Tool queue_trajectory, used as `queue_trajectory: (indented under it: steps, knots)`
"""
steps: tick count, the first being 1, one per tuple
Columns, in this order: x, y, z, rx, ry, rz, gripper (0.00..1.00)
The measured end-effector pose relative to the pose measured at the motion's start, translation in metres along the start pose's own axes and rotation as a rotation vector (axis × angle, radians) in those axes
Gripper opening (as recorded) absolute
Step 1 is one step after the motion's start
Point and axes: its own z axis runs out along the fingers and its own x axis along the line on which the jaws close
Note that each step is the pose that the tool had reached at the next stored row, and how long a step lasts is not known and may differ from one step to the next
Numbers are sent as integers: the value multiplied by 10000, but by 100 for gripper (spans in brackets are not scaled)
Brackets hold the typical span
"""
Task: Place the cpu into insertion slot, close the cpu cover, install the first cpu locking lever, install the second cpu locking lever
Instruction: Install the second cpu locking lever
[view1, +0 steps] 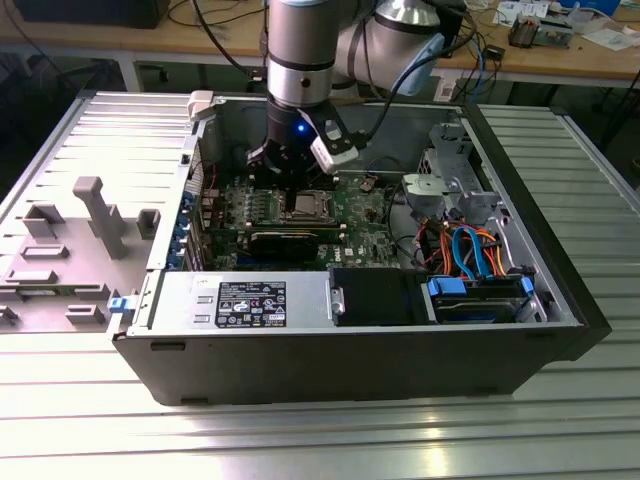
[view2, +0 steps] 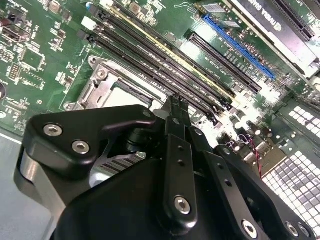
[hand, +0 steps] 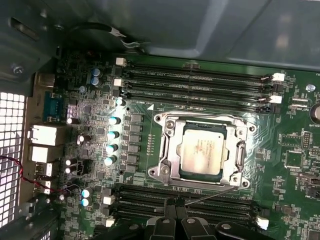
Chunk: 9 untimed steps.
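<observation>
The cpu (hand: 202, 150) lies flat in the insertion slot (hand: 161, 172) on the green motherboard, its silver top showing through the window of the cpu cover (hand: 171, 145), which lies down around it. A thin wire locking lever (hand: 212, 196) runs along one side of the socket, and its end meets my fingertips. My gripper (hand: 175, 209) hangs just beside the socket with its fingers together. In the second wrist view the gripper (view2: 175, 102) points down at the socket edge, next to the cpu (view2: 122, 92). In the exterior view the gripper (view1: 298, 195) stands over the socket (view1: 303, 207) inside the open case.
Black memory slots (hand: 195, 80) flank the socket on two sides. A long black card (view1: 290, 240) lies nearer the case front. The drive cage (view1: 450, 180), coloured cables (view1: 465, 250) and power supply (view1: 240, 300) fill the case; its metal walls (view1: 210, 130) stand close.
</observation>
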Motion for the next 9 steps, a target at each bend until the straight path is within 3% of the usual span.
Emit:
queue_trajectory:
  steps: [4,9]
  knots:
    - [-1,3,52,-6,45,-11,11]
    - [-2,3,58,-6,50,-13,11]
